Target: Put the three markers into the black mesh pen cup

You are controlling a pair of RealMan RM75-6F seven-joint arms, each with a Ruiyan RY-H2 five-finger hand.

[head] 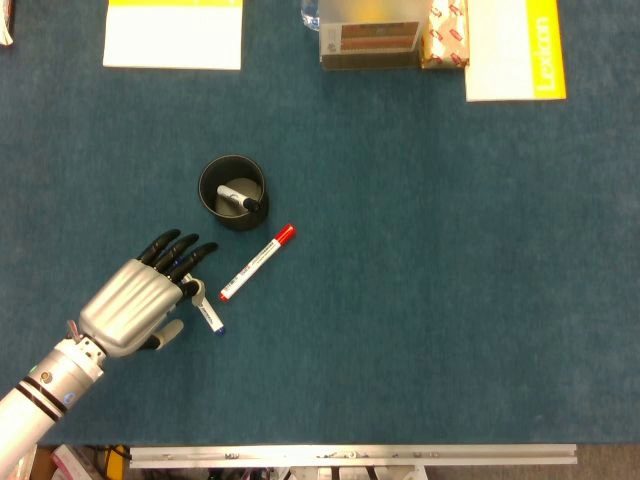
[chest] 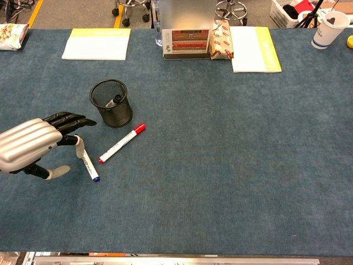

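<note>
Left hand (head: 135,305) spread wide above blue marker (head: 211,318), holding nothing; red marker (head: 257,263) beside mesh cup (head: 232,191)

1. Markers: three in total. One black marker (head: 238,197) stands inside the cup; one red-capped marker (head: 257,262) and one blue-capped marker (head: 207,312) lie on the table.
2. Black mesh pen cup (chest: 112,103): one.
3. Robot hands: one, the left hand (head: 137,303).
4. Yellow-and-white pads or booklets at the far edge: two, one at left (chest: 97,43), one at right (chest: 252,48).
5. Paper cup (chest: 330,27), chest view, far right corner: one.
</note>
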